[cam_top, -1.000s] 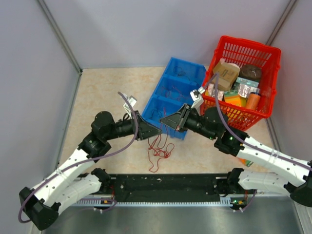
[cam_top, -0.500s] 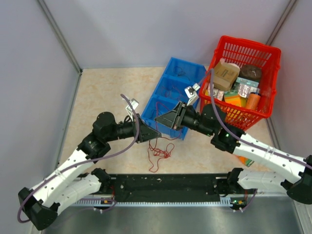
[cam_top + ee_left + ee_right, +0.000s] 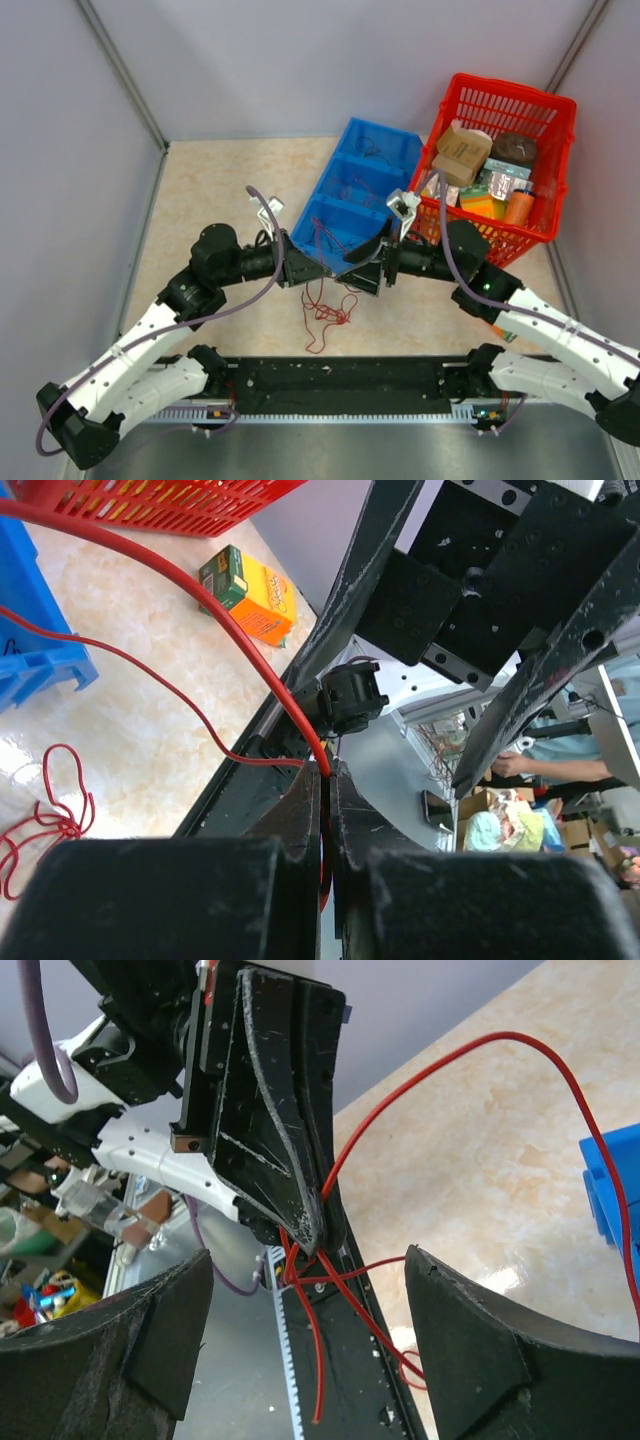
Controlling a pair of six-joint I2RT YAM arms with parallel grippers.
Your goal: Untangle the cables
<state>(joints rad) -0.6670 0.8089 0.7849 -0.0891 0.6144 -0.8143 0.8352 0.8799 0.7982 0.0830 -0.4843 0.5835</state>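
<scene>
Red cable clamped in left end effector; right apart; perhaps cables in tray.

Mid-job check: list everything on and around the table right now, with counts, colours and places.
red cable: count unclear, red, loose tangle on the table, one strand rising into the left gripper
dark cables: count unclear, dark, faint, in the blue bin
blue bin: one, blue, three compartments, mid-table
red basket: one, red, far right
packages: several, mixed colours, inside the red basket
small box: one, orange and green, on the table
table: one, beige
left gripper: one, black, shut on the red cable
right gripper: one, black, open, facing the left gripper
</scene>
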